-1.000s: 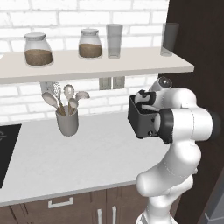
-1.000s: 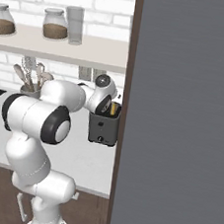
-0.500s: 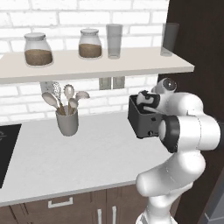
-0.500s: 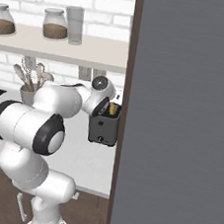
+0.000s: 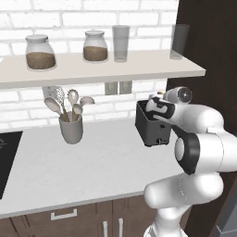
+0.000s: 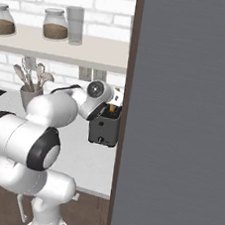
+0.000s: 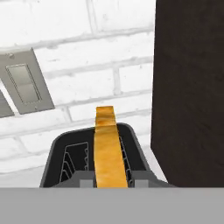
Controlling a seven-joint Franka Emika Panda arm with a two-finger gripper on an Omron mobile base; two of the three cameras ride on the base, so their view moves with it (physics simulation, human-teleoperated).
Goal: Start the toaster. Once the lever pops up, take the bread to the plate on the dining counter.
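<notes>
Hand view looked down on the toaster (image 7: 94, 153), with the bread (image 7: 107, 146) standing edge-on, and the two finger tips (image 7: 140, 176) sat tight against the slice's two faces near the bottom of the picture, so the claw (image 7: 109, 179) was partly closed and appeared to be gripping the bread. The slice rose well above the toaster's rim while its lower part, as far as could be told, was level with the slots, so it looked part-way lifted out rather than carried clear. From the left base camera the toaster (image 5: 152, 127) stood on the grey desk (image 5: 88, 166) at its far right end, close to the brick wall and just beside the dark cabinet (image 5: 210, 55), with the claw (image 5: 155, 107) right above its top. The right base camera showed the same: the hand over the toaster (image 6: 104, 129) and a sliver of golden bread (image 6: 112, 109) poking up at the claw. Judged from this, starting the toaster and waiting for the lever seemed done, though the lever itself could not be made out, and the pick-up was in hand. Left to do were drawing the slice fully free and taking it to the plate on the dining desk. A crock of utensils (image 5: 70, 125) stood well to the left, out of the way.
</notes>
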